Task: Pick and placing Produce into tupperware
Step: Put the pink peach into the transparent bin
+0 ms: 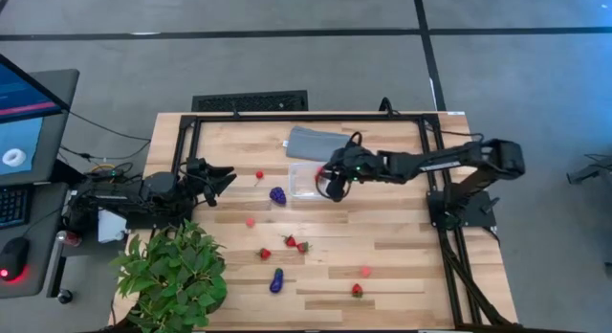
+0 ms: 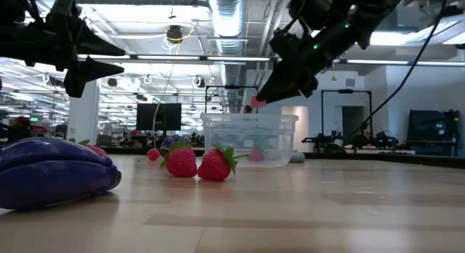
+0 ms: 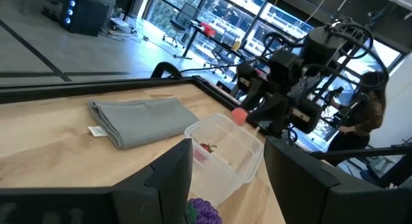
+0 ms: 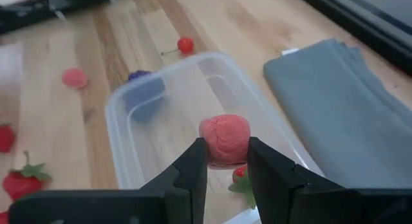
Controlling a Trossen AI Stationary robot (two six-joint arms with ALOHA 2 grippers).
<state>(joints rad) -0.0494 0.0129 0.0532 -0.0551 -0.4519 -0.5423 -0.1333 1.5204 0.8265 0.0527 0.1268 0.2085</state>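
While no writing is legible, the right gripper [image 4: 226,163] clenches a pink fruit [image 4: 224,140] above the tupperware [image 4: 122,130].

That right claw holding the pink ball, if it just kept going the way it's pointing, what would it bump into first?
Most likely the floor of the clear tupperware. The right gripper, shut on the pink fruit, points down into the open box, near a strawberry already inside. How far it has to go is hard to judge.

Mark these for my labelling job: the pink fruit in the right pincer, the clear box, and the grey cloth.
pink fruit [image 4: 224,140], right wrist view, middle of its rounded front.
clear box [image 4: 122,103], right wrist view, on its rim.
grey cloth [image 4: 341,114], right wrist view, middle of the folded top.
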